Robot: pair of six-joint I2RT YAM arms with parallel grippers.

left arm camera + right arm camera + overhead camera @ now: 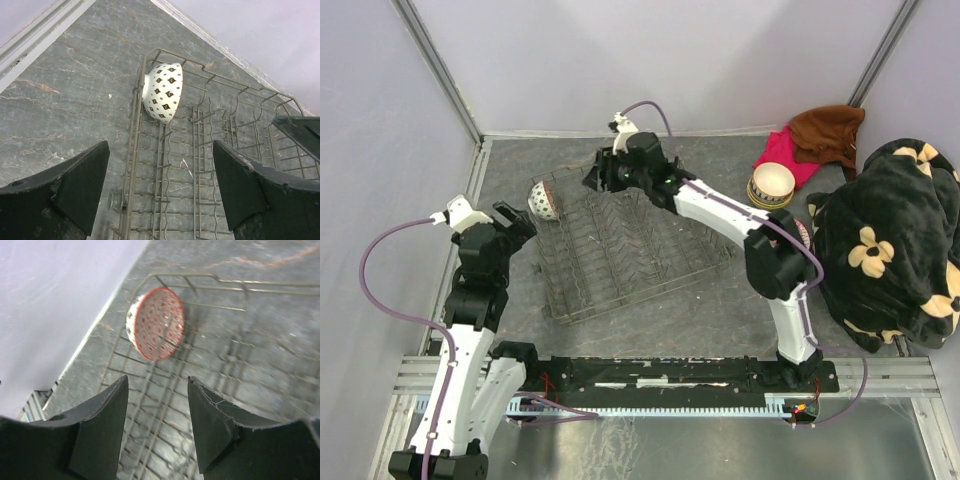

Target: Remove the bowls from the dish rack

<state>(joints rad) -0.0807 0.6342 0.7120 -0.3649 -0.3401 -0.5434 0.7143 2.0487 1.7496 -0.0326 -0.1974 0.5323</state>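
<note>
1. Rack (pixel 620 255) sits in the middle of the table (pixel 720 310), with one bowl (pixel 162 92) on edge in its far-left corner.
2. Your left fingers (pixel 80 185) are spread wide and empty, near that bowl.
3. Your right fingers (pixel 100 425) are parted too, holding nothing, over the rack's far end, facing the bowl.
4. Other bowls (pixel 772 185) stand stacked on the table at right.
</note>
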